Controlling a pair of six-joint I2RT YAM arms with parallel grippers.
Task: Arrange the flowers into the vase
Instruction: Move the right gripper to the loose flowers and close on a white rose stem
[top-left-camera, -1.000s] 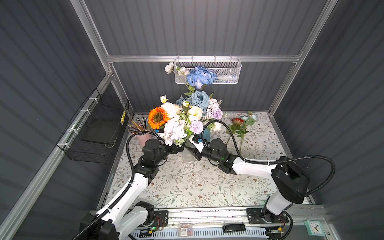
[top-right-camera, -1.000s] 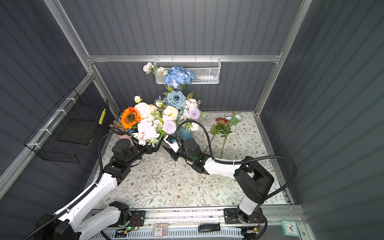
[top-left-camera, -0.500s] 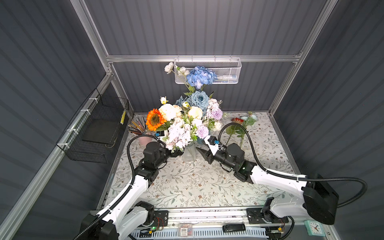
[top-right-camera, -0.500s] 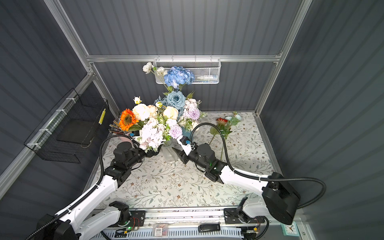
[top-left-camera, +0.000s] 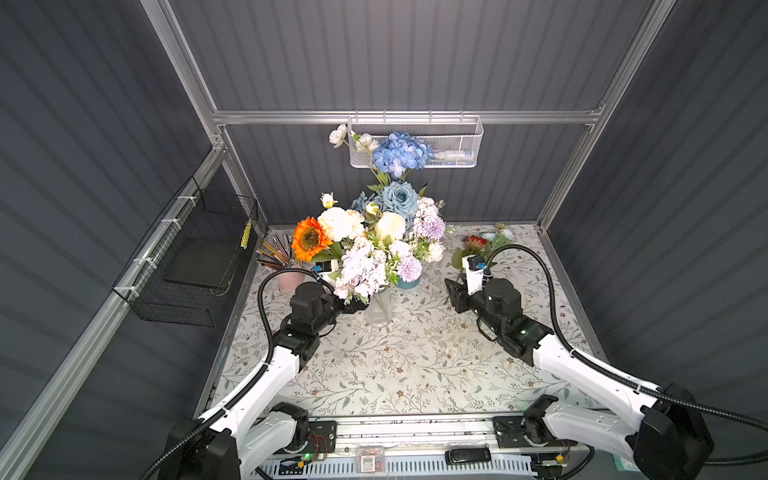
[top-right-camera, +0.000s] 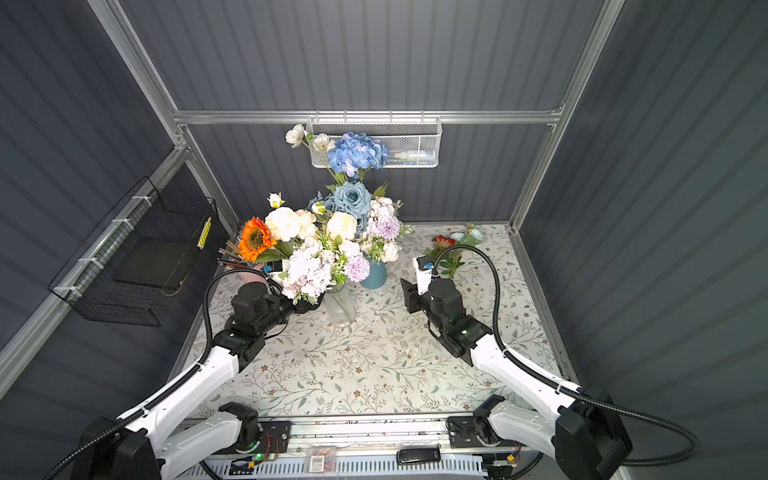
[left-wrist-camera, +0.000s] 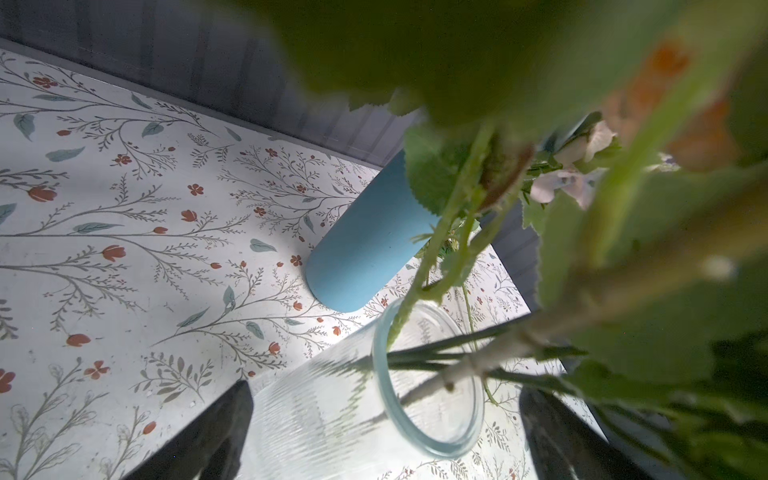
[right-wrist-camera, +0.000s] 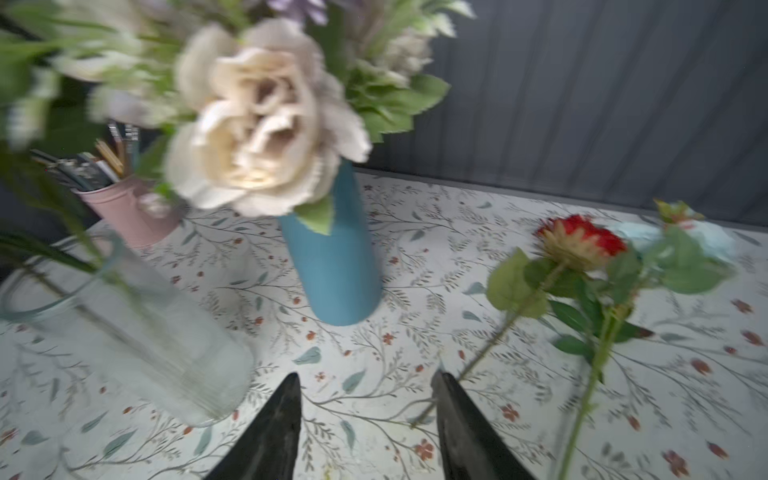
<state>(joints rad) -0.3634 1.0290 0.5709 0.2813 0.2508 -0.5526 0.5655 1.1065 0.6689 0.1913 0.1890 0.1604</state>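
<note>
A ribbed clear glass vase (top-left-camera: 377, 311) (top-right-camera: 340, 309) stands mid-table and holds a bunch of flowers (top-left-camera: 360, 266): cream, lilac and an orange sunflower (top-left-camera: 309, 239). My left gripper (top-left-camera: 354, 305) (left-wrist-camera: 385, 388) is open, one finger on each side of the vase (left-wrist-camera: 332, 415), with room beside the rim. To the right, my right gripper (top-left-camera: 453, 295) (right-wrist-camera: 366, 376) hangs open and empty over the cloth. A red flower (right-wrist-camera: 582, 241) and an aqua one (right-wrist-camera: 702, 241) lie loose at the back right. The red one's stem passes the right finger.
A blue vase (top-left-camera: 407, 283) (right-wrist-camera: 332, 270) full of blue roses and hydrangea stands just behind the glass one. A pink cup of pencils (top-left-camera: 289, 279) sits at the back left. A white mesh basket (top-left-camera: 449, 143) hangs on the back wall, a black wire basket (top-left-camera: 195, 257) on the left wall.
My right gripper has let go at the bouquet, opened and drawn back to the right. The bouquet has settled a little in the glass vase. The left gripper has stayed open by the vase.
</note>
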